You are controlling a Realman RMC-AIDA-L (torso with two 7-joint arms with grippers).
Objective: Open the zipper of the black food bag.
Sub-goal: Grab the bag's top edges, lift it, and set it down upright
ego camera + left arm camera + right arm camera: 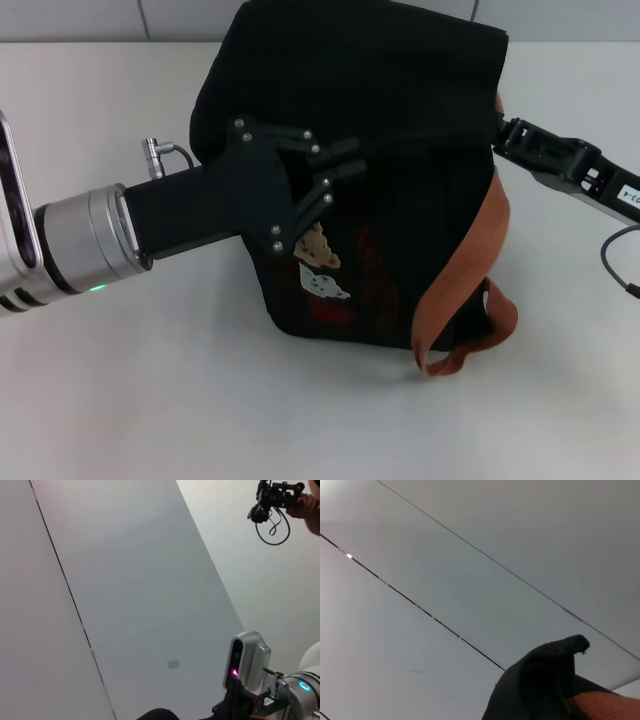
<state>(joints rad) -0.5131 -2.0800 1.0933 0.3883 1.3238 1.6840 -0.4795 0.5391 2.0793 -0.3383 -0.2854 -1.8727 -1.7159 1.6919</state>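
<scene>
Surroundings: white table [150, 400], pale panelled walls.
White table, plain matte surface, running back to a grey wall [100, 20] with a thin vertical seam. Wrist views: pale wall panels [125, 580] crossed by thin dark seams; second panelled surface [470, 555], likewise with dark diagonal seams.

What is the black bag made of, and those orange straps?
The black food bag looks like soft matte cloth; it sags and folds without shine. Its orange-brown handles look like woven webbing: flat ribbon-like bands that curl loosely, with a knitted texture in the right wrist view.
</scene>
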